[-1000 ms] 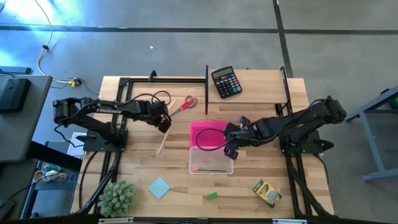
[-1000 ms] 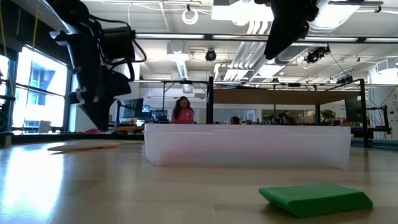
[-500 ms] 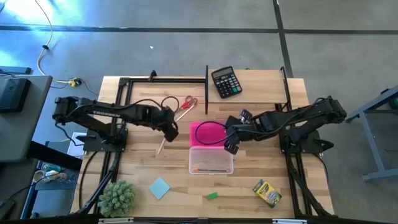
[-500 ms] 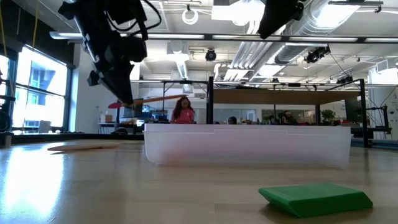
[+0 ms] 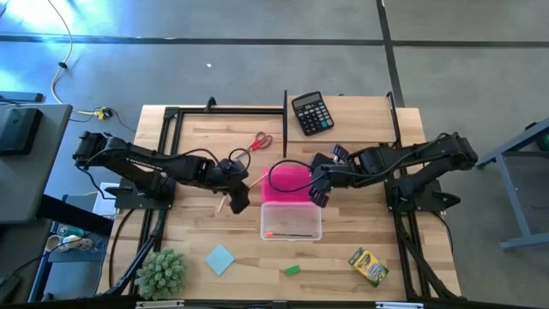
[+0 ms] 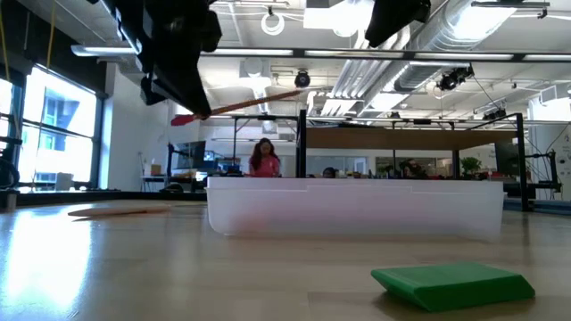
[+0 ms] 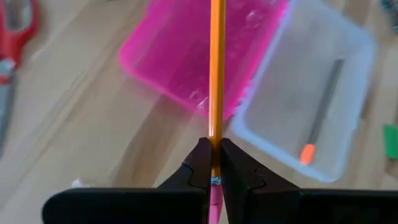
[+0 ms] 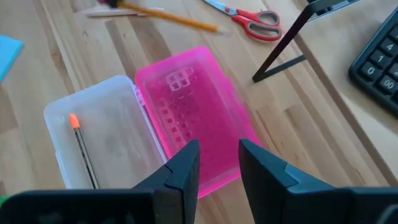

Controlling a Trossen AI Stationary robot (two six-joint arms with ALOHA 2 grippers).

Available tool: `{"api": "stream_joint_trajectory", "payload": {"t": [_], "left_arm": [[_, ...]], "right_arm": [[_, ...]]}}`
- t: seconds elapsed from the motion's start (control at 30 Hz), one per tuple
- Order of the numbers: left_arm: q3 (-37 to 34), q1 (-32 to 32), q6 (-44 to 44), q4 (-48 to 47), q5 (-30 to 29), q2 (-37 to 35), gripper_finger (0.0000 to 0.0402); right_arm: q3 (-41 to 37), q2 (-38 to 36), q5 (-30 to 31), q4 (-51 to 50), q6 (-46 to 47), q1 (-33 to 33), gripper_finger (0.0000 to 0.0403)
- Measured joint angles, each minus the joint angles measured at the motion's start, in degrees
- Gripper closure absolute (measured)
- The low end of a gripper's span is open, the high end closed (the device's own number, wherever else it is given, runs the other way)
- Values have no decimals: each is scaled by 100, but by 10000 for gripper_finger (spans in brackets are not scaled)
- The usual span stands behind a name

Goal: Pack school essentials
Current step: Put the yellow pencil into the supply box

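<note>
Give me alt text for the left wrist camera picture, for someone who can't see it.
The left gripper is shut on an orange pencil, holding it above a wooden table. Beyond it lies an open pencil case, its pink lid beside a clear tray with one slim pen-like item inside. Red-handled scissors lie at one edge.

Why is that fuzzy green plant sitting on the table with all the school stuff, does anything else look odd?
The fuzzy green plant at the table's near left corner and the black calculator at the far edge do not match the stationery. Otherwise nothing looks spilled or damaged; the clear plastic case simply lies open with its pink lid flipped back.
</note>
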Motion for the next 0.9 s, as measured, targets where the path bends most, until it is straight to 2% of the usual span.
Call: {"api": "stream_joint_trajectory", "payload": {"t": [0.23,0.5,0.9], "left_arm": [[-7,-72,109,439,48,223,394],[27,-196,545,1181,488,716,394],[966,-550,1324,1114,575,1790,394]], "right_arm": [[378,-2,-11,-43,-136,-95,299],[596,-2,35,-36,-262,-98,299],[596,-2,326,-66,-262,-98,299]]}}
